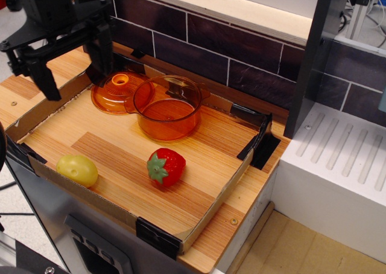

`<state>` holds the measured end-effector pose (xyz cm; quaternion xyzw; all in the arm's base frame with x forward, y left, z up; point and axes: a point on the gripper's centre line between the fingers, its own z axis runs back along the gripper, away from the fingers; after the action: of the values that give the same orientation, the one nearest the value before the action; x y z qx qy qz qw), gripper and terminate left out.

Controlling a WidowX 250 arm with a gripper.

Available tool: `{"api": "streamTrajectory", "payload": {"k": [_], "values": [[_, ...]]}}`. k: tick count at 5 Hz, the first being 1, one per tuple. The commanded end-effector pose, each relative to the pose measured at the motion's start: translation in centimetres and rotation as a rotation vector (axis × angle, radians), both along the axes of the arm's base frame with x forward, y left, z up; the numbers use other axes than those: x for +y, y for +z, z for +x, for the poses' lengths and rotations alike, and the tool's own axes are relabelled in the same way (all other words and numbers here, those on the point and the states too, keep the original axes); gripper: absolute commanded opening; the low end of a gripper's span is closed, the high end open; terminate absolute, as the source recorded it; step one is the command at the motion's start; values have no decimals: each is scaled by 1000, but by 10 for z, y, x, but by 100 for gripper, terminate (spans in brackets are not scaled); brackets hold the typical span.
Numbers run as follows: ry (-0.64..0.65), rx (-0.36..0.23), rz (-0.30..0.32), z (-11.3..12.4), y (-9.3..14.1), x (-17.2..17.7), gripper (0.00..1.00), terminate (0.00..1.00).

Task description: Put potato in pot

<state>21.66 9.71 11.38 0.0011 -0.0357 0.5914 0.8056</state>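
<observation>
The black robot gripper (73, 69), fingers spread and grasping nothing, hangs over the tray's far left corner; the small pale-yellow oval potato (77, 169) lies at the near-left edge, apart from the transparent orange pot (167, 108)

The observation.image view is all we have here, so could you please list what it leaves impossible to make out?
- Lid: its right edge is hidden behind the pot.
- Gripper: its upper body and the arm are cut off by the top edge; only its lower body and the open fingers show.
- Potato: its underside and exact contact with the cardboard tray wall cannot be told.
- Strawberry: far side hidden.
</observation>
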Motion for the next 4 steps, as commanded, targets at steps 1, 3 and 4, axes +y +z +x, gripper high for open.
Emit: {"api": "streamTrajectory", "payload": {"k": [1, 3, 4], "values": [[179, 50, -10, -8, -22, 7, 100, 0], [147, 5, -24, -21, -49, 0, 100, 0], [142, -22, -23, -19, -54, -3, 100, 0]]}}
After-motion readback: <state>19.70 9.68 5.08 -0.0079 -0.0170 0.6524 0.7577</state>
